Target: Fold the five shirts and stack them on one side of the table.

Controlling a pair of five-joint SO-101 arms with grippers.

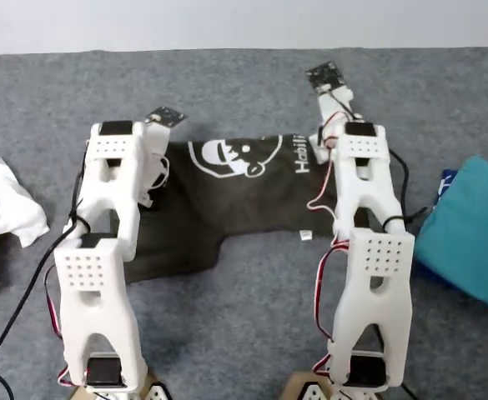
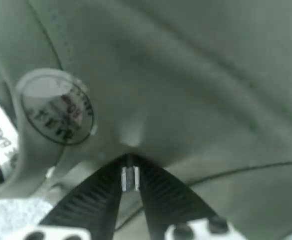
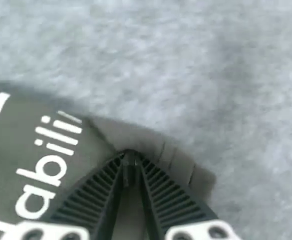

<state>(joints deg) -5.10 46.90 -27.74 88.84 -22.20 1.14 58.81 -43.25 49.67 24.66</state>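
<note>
A dark olive shirt [image 1: 244, 196] with a white print lies spread between the two arms on the grey felt table. My left gripper [image 2: 130, 172] is shut on the shirt's fabric [image 2: 185, 90] near the collar, where a round label [image 2: 56, 107] shows. At the shirt's far right corner my right gripper [image 3: 129, 167] is shut on the hem [image 3: 150, 145], beside white lettering [image 3: 41, 165]. From above, the left arm [image 1: 114, 179] stands over the shirt's left edge and the right arm [image 1: 360, 175] over its right edge.
A crumpled white shirt [image 1: 2, 208] lies at the table's left edge. A folded teal shirt [image 1: 469, 229] rests on a blue one at the right edge. Bare grey felt [image 1: 244, 83] stretches beyond the dark shirt.
</note>
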